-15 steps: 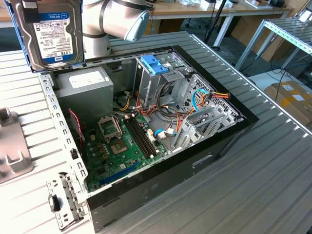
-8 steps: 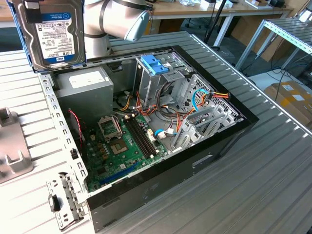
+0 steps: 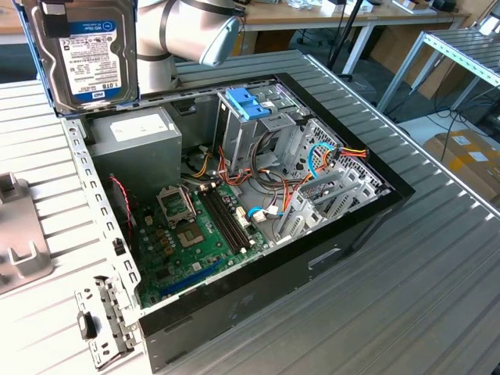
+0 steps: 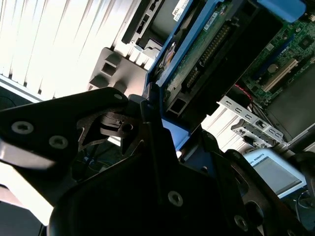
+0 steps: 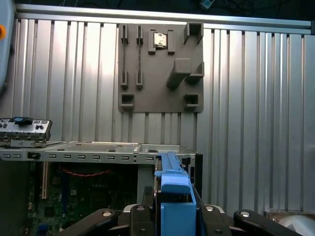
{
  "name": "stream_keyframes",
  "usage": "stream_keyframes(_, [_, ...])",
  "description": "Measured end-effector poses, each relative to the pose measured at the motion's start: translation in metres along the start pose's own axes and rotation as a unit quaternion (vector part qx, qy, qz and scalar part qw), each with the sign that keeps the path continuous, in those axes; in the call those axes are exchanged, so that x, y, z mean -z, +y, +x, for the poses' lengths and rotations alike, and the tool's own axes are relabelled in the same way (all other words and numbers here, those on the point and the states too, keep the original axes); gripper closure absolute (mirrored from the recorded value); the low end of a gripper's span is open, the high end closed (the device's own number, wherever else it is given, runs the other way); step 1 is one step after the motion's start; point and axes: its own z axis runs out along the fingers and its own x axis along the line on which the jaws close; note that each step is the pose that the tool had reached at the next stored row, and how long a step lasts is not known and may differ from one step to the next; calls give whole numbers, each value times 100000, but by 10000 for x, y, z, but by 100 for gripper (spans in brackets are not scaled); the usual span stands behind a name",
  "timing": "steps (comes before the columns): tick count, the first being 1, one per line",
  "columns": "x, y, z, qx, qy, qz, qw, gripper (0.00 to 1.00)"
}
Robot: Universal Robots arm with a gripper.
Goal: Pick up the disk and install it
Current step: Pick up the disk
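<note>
I had one disk (image 3: 87, 61) clamped in my gripper (image 5: 175, 215), its jaws closed narrow on the light-blue frame. In the first wrist view the frame's edge stood up between two black fingers (image 5: 140, 216). In the exterior view the disk hung upright in the air, white label facing the camera, above one grey power supply box (image 3: 137, 141) at the far corner of the single open computer case (image 3: 344, 226). Inside the case sat one green motherboard (image 3: 195, 234) and one drive cage (image 3: 248, 109) with blue tabs. On the ribbed table (image 3: 406, 297) outside the case lay one grey fixture plate (image 5: 160, 69) and one small metal bracket (image 3: 98, 322).
</note>
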Motion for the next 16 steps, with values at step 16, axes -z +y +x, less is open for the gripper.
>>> stream_keyframes(16, [2,-44,31,-3,-1,3,100000,63])
